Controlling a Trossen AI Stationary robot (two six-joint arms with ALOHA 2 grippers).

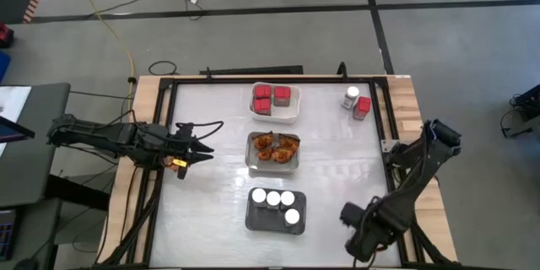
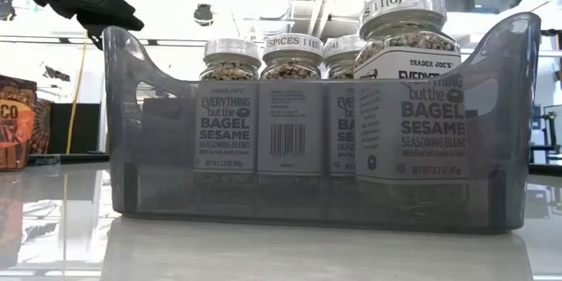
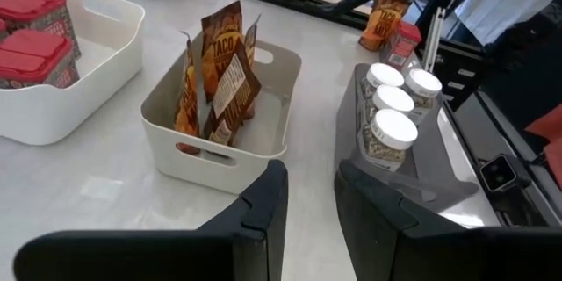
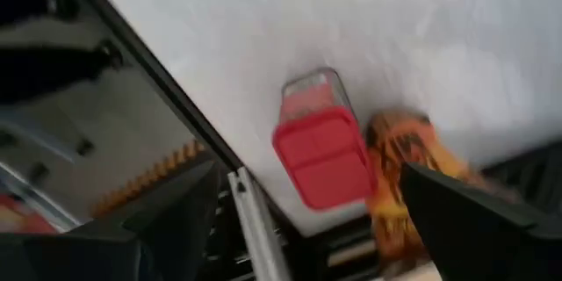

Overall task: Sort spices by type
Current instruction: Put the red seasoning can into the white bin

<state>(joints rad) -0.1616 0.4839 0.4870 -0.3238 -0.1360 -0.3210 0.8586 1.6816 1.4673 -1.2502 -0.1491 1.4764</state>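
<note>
Top view of the table (image 1: 211, 219). Three trays run down its middle: a white tray (image 1: 275, 115) with red containers (image 1: 263, 101), a middle tray (image 1: 273, 162) with orange-brown packets (image 1: 276, 146), and a dark grey tray (image 1: 276, 223) with white-lidded jars (image 1: 273, 198). One jar (image 1: 351, 97) and one red container (image 1: 362, 107) stand near the far right corner. The left gripper (image 1: 202, 153), narrowly parted and empty, hangs by the left edge; the right gripper (image 1: 353, 234), spread wide and empty, by the near right corner.

two dark, matte blk jointed arms w/ cabling; left tool (image 1: 196, 153) shows small orange marking.
</note>
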